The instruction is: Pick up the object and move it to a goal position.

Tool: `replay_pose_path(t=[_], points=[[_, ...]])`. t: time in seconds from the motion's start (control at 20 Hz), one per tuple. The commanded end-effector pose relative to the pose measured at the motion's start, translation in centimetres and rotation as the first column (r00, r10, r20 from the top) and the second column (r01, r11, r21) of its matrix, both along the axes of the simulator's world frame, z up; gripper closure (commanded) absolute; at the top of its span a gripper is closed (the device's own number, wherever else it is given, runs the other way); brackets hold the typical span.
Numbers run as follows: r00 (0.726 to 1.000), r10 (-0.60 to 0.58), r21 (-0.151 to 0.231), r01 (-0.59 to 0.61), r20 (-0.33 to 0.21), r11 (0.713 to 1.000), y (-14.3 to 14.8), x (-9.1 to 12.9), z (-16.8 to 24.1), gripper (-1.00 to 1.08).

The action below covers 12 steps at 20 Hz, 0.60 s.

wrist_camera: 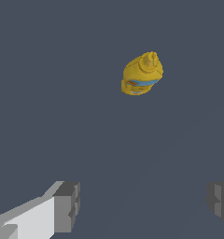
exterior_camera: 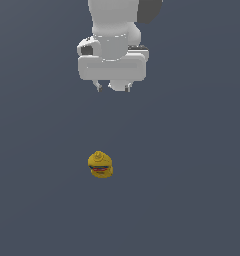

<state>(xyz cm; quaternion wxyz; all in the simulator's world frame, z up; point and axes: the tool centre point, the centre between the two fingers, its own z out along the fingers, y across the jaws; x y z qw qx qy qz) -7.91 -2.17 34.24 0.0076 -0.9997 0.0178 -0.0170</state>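
The yellow bottle [exterior_camera: 100, 165] sits alone on a plain dark grey floor [exterior_camera: 192, 200], in the lower middle of the exterior view, slightly toward that view's left. Seen from above: the pointed cap faces the camera, and a red and blue label band shows on the lower side. Whether it is upright or tilted is hard to tell from that angle; in the wrist view the bottle [wrist_camera: 142, 73] looks tilted, cap up, with blue and red label stripes across the body.

The white arm [exterior_camera: 112, 45] hangs at the top of the exterior view, well apart from the bottle. Its gripper [exterior_camera: 113, 88] points down, with two small fingertips [exterior_camera: 98, 87] poking out under the wide white hand block. In the wrist view the fingers [wrist_camera: 67, 205] stand far apart at the two sides of the frame, jaws spread wide, gripping nothing.

Bare floor lies between the gripper and the bottle. The bottle is not between the fingers and touches neither.
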Motion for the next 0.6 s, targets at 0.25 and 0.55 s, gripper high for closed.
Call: replay_pose_path(t=[0.25, 0.55], points=[[0.999, 0.032, -0.001, -0.032, 0.007, 0.999, 1.2, 0.0, 0.5, -0.92], [0.997, 0.081, -0.004, -0.081, 0.018, 0.997, 3.0, 0.0, 1.3, -0.92]])
